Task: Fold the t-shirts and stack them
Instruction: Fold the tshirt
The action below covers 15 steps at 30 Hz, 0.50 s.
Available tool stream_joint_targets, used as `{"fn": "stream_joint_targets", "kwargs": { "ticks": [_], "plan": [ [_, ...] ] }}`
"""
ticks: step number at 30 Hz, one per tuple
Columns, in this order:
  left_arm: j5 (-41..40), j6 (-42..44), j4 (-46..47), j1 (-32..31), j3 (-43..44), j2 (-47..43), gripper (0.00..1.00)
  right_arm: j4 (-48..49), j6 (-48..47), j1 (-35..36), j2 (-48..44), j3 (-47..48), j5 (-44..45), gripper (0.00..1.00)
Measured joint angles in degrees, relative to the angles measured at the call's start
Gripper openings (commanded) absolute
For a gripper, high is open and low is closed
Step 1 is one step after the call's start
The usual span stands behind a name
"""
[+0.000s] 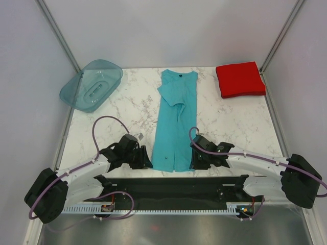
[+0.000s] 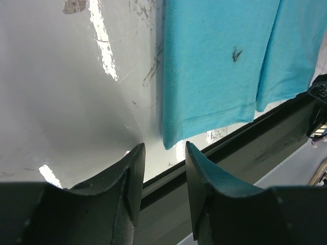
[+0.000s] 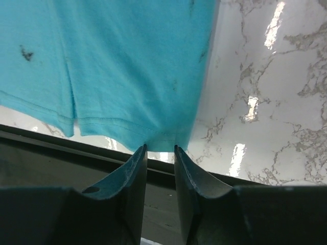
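Your teal shirt (image 1: 175,122) lies in a long strip mid-table (image 1: 230,132), hem at the near edge. The left tool (image 2: 162,153) is spread beside the hem's left corner. The right tool (image 3: 160,149) is narrowly spread at the right corner. The red shirt (image 1: 240,79) sits folded at the far right.

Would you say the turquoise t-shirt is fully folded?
Partly: the turquoise t-shirt lies as a long narrow strip, sides turned in, unlike the square red t-shirt.
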Motion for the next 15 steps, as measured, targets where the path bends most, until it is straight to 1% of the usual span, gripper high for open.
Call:
{"fn": "stream_joint_targets", "kwargs": {
  "ticks": [3, 5, 9, 13, 15],
  "plan": [
    [0.00, 0.13, 0.00, 0.00, 0.00, 0.00, 0.45, -0.37, 0.02, 0.00, -1.75, 0.79, -0.44, 0.35],
    [0.02, 0.15, -0.02, 0.00, 0.02, 0.02, 0.45, -0.66, 0.07, 0.00, -2.27, 2.10, -0.87, 0.39],
    [0.02, 0.37, -0.07, 0.00, 0.15, 0.28, 0.45, -1.18, 0.04, 0.00, -2.36, 4.44, -1.66, 0.40],
    [0.02, 0.52, -0.31, 0.00, 0.39, 0.28, 0.45, -1.88, -0.09, 0.00, -2.64, 5.20, -0.83, 0.31],
    [0.02, 0.57, -0.42, 0.00, 0.50, 0.35, 0.44, -2.25, -0.17, 0.00, -2.47, 5.20, 0.11, 0.30]
  ]
}}
